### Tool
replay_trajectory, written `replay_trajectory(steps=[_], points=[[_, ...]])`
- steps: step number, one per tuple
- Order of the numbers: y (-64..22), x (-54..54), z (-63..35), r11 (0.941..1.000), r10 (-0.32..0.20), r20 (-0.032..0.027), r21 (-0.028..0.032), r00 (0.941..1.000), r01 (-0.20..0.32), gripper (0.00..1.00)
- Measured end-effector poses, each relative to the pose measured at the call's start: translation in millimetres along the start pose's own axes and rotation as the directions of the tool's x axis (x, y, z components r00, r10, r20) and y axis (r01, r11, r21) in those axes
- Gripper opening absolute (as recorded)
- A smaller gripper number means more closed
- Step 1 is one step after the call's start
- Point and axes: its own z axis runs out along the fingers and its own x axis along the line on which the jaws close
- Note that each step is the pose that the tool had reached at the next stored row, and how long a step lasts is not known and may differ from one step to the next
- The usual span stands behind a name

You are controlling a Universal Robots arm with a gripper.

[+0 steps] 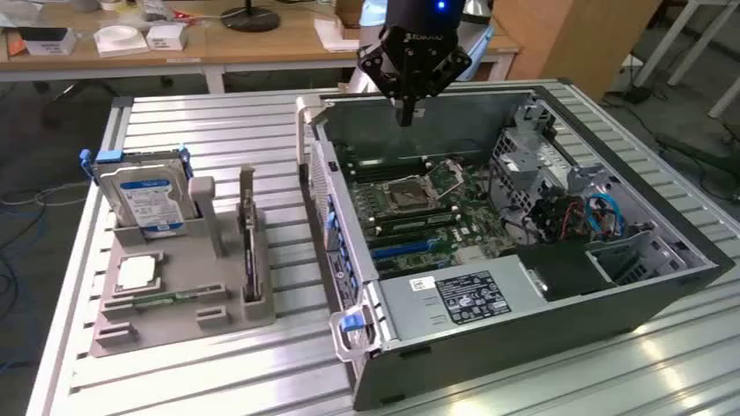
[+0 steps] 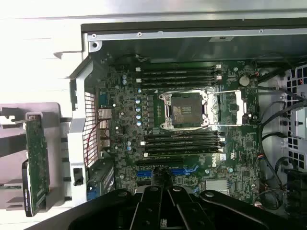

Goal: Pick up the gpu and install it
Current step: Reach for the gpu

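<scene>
The gpu (image 1: 248, 236) is a thin green card standing on edge in a slot of the grey holder (image 1: 231, 316), to the exterior view's left of the open computer case (image 1: 647, 286). In the wrist view the gpu (image 2: 36, 155) shows its green face, with a black block low on one side. My gripper (image 1: 405, 115) hangs above the far part of the case, over the motherboard (image 1: 422, 217), well apart from the gpu. Its black fingers (image 2: 158, 201) are shut with nothing between them, pointing down over the motherboard (image 2: 120, 124) near the blue slots (image 2: 184, 170).
The grey holder also carries a silver hard drive (image 1: 145, 201) with a blue-white label, a processor chip (image 1: 137, 271) and a narrow green memory strip (image 1: 162, 300). The case's metal walls, drive cage (image 1: 543, 165) and cables (image 1: 601, 217) surround the board. Ribbed aluminium table (image 1: 208, 121) lies around.
</scene>
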Motion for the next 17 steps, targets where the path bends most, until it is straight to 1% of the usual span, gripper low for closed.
replay_trajectory(steps=[6,17], points=[[0.0,0.5,0.0,1.0,0.0,0.0,0.0001,1.0,0.0,0.1],[-0.6,7.9,-0.2,1.0,0.0,0.0,0.0,1.0,0.0,0.1]])
